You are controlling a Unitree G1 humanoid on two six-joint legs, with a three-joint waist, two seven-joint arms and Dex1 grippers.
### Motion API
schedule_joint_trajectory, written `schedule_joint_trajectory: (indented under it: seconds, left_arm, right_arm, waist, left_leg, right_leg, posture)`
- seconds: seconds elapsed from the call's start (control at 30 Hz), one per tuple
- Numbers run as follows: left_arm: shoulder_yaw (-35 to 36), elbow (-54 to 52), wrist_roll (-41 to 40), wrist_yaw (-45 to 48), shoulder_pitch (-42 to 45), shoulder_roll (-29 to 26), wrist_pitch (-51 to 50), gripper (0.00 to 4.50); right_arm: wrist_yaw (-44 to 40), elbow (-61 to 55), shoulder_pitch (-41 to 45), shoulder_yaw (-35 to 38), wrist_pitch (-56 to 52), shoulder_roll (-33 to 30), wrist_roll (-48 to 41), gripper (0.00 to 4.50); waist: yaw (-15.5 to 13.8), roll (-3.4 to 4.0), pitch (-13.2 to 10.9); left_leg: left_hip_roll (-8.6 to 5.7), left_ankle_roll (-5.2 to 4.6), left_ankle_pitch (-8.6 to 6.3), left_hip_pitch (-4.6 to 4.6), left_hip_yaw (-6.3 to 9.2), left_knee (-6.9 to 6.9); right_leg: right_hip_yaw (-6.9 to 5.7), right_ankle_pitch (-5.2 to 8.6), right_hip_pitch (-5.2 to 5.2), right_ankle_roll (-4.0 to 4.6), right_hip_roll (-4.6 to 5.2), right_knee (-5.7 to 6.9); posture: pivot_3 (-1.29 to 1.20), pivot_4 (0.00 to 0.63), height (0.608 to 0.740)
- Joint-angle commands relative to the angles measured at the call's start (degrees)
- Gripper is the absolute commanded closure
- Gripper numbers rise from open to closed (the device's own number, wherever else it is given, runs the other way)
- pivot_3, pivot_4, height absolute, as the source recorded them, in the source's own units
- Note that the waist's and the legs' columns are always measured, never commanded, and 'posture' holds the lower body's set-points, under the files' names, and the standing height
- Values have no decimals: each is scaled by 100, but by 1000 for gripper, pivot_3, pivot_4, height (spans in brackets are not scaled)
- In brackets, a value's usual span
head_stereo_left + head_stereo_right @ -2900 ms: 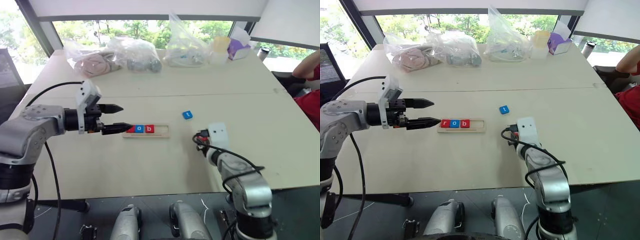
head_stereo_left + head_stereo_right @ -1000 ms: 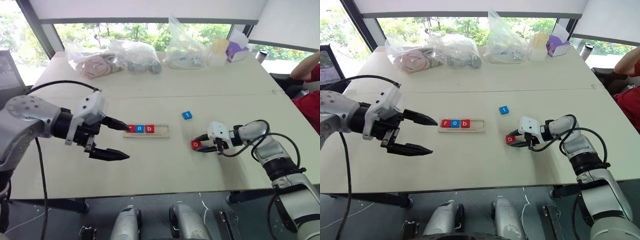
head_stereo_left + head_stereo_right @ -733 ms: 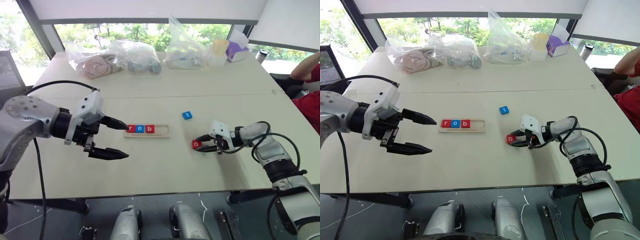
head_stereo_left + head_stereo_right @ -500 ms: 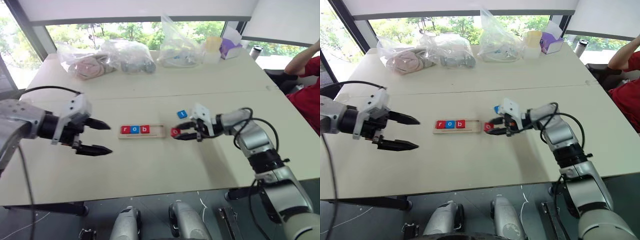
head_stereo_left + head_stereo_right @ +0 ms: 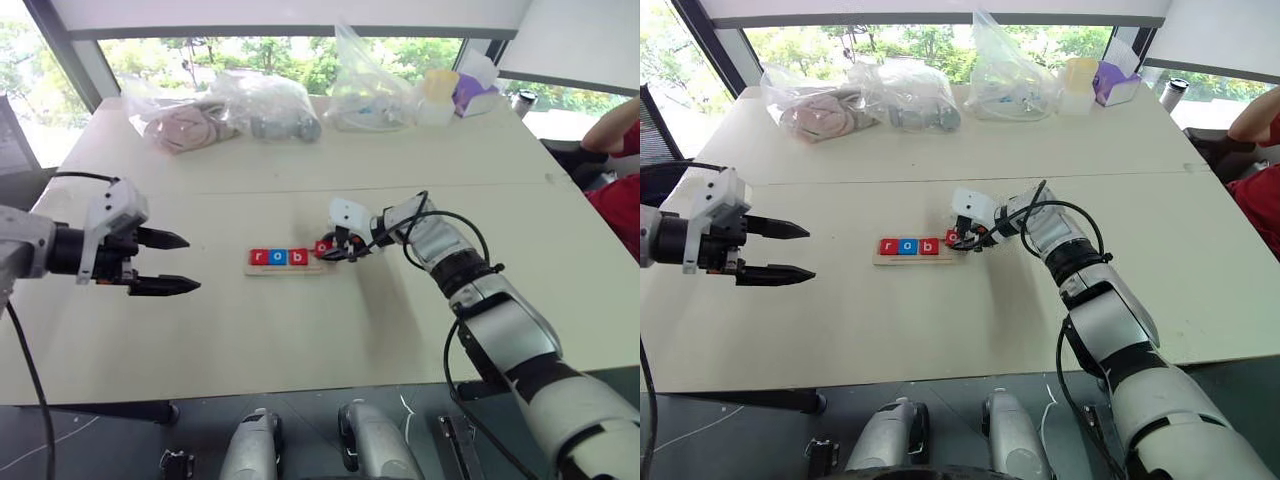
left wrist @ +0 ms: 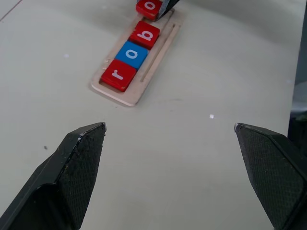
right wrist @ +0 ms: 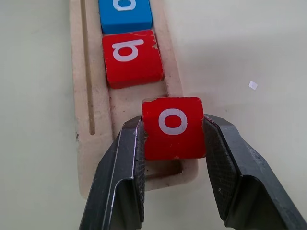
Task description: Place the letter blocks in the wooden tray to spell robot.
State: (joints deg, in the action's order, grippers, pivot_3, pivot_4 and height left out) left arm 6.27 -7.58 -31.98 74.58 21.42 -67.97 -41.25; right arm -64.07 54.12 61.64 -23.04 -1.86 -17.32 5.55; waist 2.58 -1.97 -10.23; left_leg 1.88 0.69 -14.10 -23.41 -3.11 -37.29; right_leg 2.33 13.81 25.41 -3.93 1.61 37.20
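Observation:
The wooden tray (image 5: 290,266) lies mid-table and holds three letter blocks in a row: a red r (image 6: 117,75), a blue o (image 6: 132,54) and a red b (image 6: 146,33). My right gripper (image 7: 173,122) is shut on a red o block (image 7: 173,128), held just above the tray's empty slots beside the b. In the head views that gripper (image 5: 330,248) sits at the tray's right end. My left gripper (image 5: 190,264) stands open and empty, well to the left of the tray and pointing toward it.
Several clear plastic bags (image 5: 270,105) line the table's far edge, with a purple box (image 5: 475,95) and a pale cup (image 5: 440,85) at the far right. A person's arm in a red sleeve (image 5: 615,130) shows at the right edge.
My right gripper has carried the red o block leftward from the open table to over the tray's right end. The left gripper has drawn back to the left, still open.

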Motion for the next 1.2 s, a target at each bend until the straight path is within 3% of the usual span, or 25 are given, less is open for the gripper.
schedule_joint_trajectory:
  seconds: [0.03, 0.67, 1.2]
  left_arm:
    - [328, -301, -146, -138, -93, 6, -117, 0]
    - [320, -397, -248, -392, -196, 107, -166, 0]
    - [154, -347, -195, -472, -34, 294, -171, 0]
  right_arm:
    - [-132, 277, 159, 119, 240, 47, 74, 3354]
    - [-302, 237, 204, 281, 267, 99, 164, 3354]
    - [-501, -764, -238, 189, -233, 23, 151, 3354]
  waist:
    - [2, 0, 0]
    - [7, 0, 0]
    - [4, 1, 0]
  left_leg:
    - [0, 0, 0, 2, 1, 0]
    - [1, 1, 0, 7, 6, 0]
    - [0, 1, 0, 6, 6, -1]
  right_leg:
    - [0, 0, 0, 0, -4, 4]
    - [-2, -1, -1, -1, -5, 12]
    - [-2, -2, 0, -2, -5, 12]
  posture:
    - [0, 150, 740]
    - [0, 150, 740]
    - [0, 150, 740]
